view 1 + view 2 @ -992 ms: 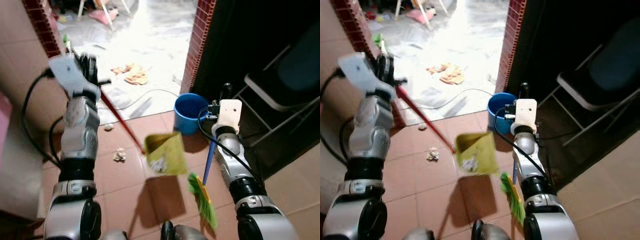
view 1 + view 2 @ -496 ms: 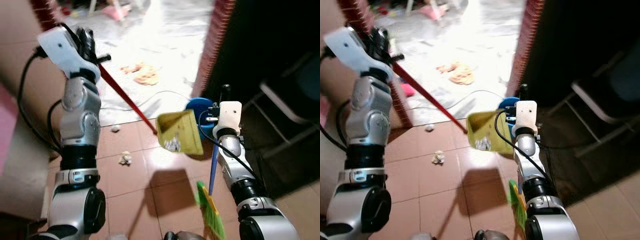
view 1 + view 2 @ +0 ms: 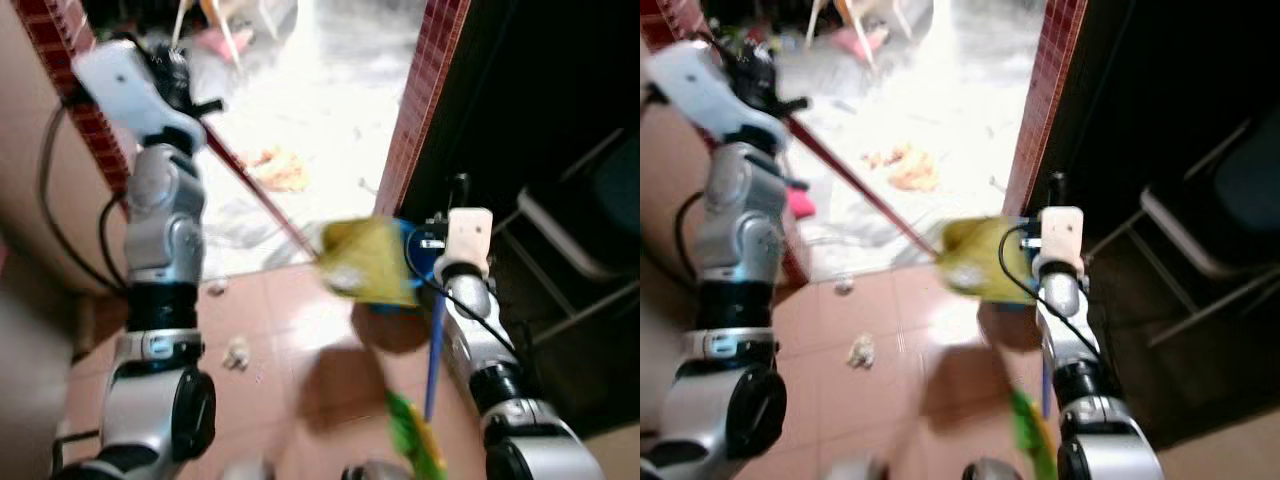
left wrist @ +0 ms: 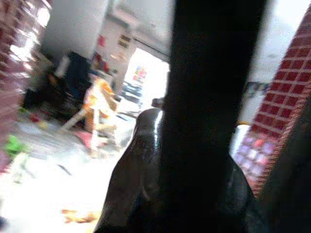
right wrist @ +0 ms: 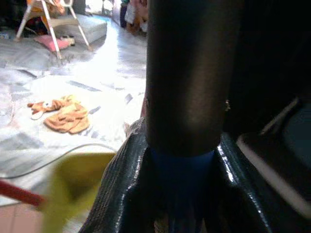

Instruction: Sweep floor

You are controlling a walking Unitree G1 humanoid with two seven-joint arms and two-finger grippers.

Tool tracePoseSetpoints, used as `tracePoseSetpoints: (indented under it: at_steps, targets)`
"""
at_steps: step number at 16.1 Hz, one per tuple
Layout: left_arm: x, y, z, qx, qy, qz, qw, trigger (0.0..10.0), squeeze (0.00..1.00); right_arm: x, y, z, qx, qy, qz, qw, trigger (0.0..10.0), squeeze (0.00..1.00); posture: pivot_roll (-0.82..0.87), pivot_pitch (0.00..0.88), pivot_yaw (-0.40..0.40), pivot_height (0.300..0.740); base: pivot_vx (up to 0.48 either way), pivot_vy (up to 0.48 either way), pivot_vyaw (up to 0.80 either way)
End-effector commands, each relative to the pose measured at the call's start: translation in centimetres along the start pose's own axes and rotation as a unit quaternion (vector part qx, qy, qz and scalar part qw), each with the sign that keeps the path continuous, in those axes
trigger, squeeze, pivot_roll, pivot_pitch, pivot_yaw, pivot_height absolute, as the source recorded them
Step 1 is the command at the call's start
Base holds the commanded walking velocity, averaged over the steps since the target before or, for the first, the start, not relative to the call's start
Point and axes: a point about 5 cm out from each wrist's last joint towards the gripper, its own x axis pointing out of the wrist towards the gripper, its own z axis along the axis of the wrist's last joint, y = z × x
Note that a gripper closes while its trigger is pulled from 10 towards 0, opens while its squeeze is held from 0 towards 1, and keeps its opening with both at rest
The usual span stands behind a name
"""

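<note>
Left gripper (image 3: 178,75) fingers closed on the dustpan's (image 3: 366,262) red handle — light, stiff, tip-prone; right gripper (image 3: 450,215) clamps the broom's (image 3: 432,345) blue shaft.

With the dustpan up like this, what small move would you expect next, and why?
Probably tip the yellow dustpan forward to empty it. The left gripper holds its red handle high, the pan hangs over the blue bucket, and litter looks to be in it. The right gripper holds the broom aside.

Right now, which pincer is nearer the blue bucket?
Right. The right pincer is right beside the blue bucket, clamped on the broom handle. The left pincer is high by the brick doorpost, holding the dustpan's red handle.
</note>
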Motion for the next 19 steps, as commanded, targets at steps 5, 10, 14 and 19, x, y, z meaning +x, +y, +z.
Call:
tracePoseSetpoints:
  at_steps: [5,10,14,19]
  targets:
    - [0.9,0.2,2.6,0.001,-0.056,0.004,0.998,10.0,0.00,0.3,1.0,1.5,0.009,-0.028,0.015,0.999,10.0,0.00,-0.03,0.012,-0.010,0.740,0.453,0.000,0.00]
    - [0.9,-0.1,2.0,0.000,-0.050,0.003,0.999,10.0,0.00,0.2,1.1,1.5,0.010,-0.027,0.021,0.999,10.0,0.00,-0.03,0.014,-0.008,0.740,0.453,0.000,0.00]
    - [1.1,-0.1,1.8,0.005,-0.042,0.011,0.999,10.0,0.00,0.2,1.2,1.4,0.013,-0.024,0.026,0.999,10.0,0.00,-0.03,0.014,-0.009,0.740,0.395,0.165,0.00]
    - [1.0,-0.1,1.5,0.026,-0.040,0.009,0.999,10.0,0.00,0.2,1.3,1.4,0.010,-0.024,0.029,0.999,10.0,0.00,-0.03,0.010,-0.011,0.740,0.244,0.380,0.00]
